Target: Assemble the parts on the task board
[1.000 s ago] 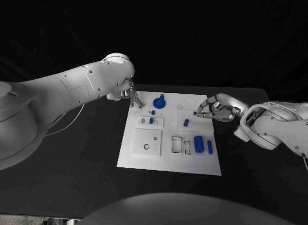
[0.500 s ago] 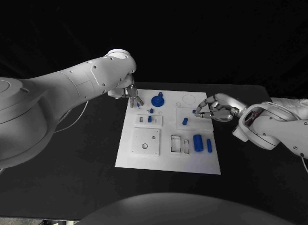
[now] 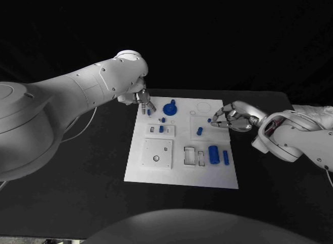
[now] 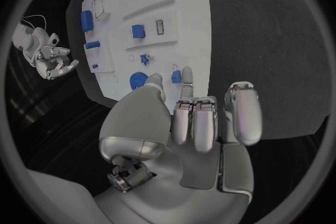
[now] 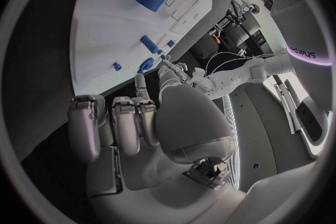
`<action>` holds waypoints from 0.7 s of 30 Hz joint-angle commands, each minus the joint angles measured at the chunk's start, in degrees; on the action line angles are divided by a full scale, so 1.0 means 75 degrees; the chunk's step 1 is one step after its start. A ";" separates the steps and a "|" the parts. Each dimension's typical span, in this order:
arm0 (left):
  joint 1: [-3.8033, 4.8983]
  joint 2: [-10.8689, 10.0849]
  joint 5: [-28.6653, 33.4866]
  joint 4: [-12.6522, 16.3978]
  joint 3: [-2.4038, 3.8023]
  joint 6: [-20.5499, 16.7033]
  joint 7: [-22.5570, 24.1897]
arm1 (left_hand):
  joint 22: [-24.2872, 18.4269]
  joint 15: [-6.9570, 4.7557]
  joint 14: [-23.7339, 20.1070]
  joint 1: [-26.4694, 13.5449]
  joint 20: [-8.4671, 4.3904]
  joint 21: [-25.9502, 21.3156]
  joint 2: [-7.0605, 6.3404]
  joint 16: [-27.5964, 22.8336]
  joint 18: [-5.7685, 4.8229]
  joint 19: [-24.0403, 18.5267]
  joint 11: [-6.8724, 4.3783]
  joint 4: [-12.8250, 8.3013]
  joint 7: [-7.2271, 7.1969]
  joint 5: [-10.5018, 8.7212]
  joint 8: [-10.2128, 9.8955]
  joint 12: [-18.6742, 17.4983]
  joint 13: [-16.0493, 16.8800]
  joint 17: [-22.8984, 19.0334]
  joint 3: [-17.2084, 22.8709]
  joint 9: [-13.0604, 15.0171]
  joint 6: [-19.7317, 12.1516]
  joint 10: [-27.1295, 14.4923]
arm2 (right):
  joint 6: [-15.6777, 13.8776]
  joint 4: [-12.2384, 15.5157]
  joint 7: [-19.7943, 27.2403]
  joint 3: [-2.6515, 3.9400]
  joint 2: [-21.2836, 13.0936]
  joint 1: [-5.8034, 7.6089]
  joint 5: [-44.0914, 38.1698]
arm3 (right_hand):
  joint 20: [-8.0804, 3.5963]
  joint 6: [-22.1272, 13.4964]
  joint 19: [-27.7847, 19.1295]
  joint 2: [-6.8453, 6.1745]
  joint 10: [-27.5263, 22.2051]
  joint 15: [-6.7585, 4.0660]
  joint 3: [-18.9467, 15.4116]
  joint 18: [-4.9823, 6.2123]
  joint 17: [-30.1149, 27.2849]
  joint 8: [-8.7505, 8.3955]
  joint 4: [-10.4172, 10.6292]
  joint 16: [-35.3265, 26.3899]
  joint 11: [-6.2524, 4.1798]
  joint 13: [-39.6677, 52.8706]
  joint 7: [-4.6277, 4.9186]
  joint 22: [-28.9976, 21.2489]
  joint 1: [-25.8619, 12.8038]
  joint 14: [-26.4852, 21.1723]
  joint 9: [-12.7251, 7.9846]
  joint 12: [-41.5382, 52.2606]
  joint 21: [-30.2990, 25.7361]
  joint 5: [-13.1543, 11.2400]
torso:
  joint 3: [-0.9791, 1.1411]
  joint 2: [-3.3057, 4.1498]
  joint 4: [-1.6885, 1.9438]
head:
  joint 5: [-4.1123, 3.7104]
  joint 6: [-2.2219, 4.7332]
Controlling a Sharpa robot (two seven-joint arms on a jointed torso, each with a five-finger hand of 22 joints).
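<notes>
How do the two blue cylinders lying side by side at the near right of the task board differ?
The thick cylinder is plainly wider than the thin cylinder. The thick one lies nearer the board's middle; the thin one lies nearer the right edge of the task board. Both are blue, lie flat and run parallel, with neither hand touching them.

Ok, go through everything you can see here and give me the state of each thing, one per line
task board: flat on the table, small blue parts spread over it.
left hand: at the board's far left corner, fingertips apart around a small blue part, not yet pinching it.
right hand: fingers curled in over the board's right edge; whether it holds anything cannot be told.
blue round part: resting on the board beside the left hand.
blue cylinder: lying on the board.
</notes>
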 commanded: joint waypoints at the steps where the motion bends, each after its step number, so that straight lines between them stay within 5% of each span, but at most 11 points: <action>1: 0.0034 0.0052 -0.0006 -0.0022 0.0011 -0.0124 0.0127 | 0.1580 -0.0018 0.0804 0.0065 -0.0006 0.0039 0.0011 0.0019 -0.0027 0.0160 -0.0034 0.0006 -0.0003 0.0113 0.0039 0.0018 0.2007 0.2013 -0.0052 0.0042 0.0064 0.0794 | 0.0123 -0.0022 0.0009 0.0000 0.0028 0.0001 -0.0032 | -0.0001 0.0036 0.0277 0.0015 0.0812 -0.0004 -0.0002 -0.0025 0.2007 -0.0040 0.0033 0.0026 0.0009 0.1993 0.0018 0.1746 -0.0099 0.0811 -0.0009 -0.0027 0.0016 0.0001 | 0.0001 -0.0013 -0.0006 | -0.0009 -0.0002; 8: 0.0048 0.0041 -0.0129 -0.0018 0.0014 -0.0011 -0.0081 | 0.1571 -0.0043 0.0804 0.0217 -0.0031 0.0016 0.0023 0.0019 -0.0021 0.0145 -0.0064 -0.0007 -0.0040 0.0339 0.0164 0.0018 0.2007 0.2013 -0.0071 0.0210 0.0077 0.0794 | 0.0144 -0.0071 0.0004 0.0000 0.0070 -0.0001 -0.0032 | 0.0000 0.0036 0.0277 0.0023 0.0812 -0.0003 -0.0002 -0.0024 0.2007 -0.0045 0.0048 0.0026 0.0010 0.1993 0.0021 0.1745 -0.0110 0.0811 -0.0012 -0.0027 0.0015 0.0017 | -0.0002 -0.0019 0.0008 | -0.0028 -0.0002; 17: 0.0052 -0.0011 -0.0211 -0.0047 0.0014 -0.0161 0.0031 | 0.1567 -0.0086 0.0804 0.0558 -0.0073 0.0011 0.0036 0.0019 -0.0019 0.0131 -0.0113 -0.0012 -0.0093 0.1255 0.0353 0.0018 0.2007 0.2013 -0.0017 0.0557 -0.0030 0.0794 | 0.0154 -0.0129 0.0003 0.0000 0.0123 -0.0004 -0.0030 | 0.0002 0.0036 0.0272 0.0046 0.0812 0.0001 -0.0005 -0.0022 0.2007 -0.0058 0.0090 0.0026 0.0014 0.1993 0.0026 0.1743 -0.0144 0.0811 -0.0022 -0.0027 0.0009 0.0059 | -0.0003 -0.0029 0.0013 | -0.0059 -0.0002; 21: 0.0052 -0.0024 -0.0218 -0.0031 0.0015 -0.0216 0.0073 | 0.1570 -0.0095 0.0804 0.0599 -0.0080 0.0023 0.0040 0.0019 -0.0021 0.0134 -0.0125 -0.0006 -0.0104 0.1360 0.0412 0.0018 0.2007 0.2013 -0.0006 0.0658 -0.0051 0.0794 | 0.0149 -0.0143 0.0009 0.0000 0.0139 -0.0006 -0.0029 | 0.0003 0.0036 0.0268 0.0051 0.0812 0.0002 -0.0004 -0.0021 0.2007 -0.0063 0.0098 0.0026 0.0014 0.1993 0.0026 0.1741 -0.0147 0.0811 -0.0025 -0.0027 0.0004 0.0080 | -0.0003 -0.0027 0.0002 | -0.0045 -0.0002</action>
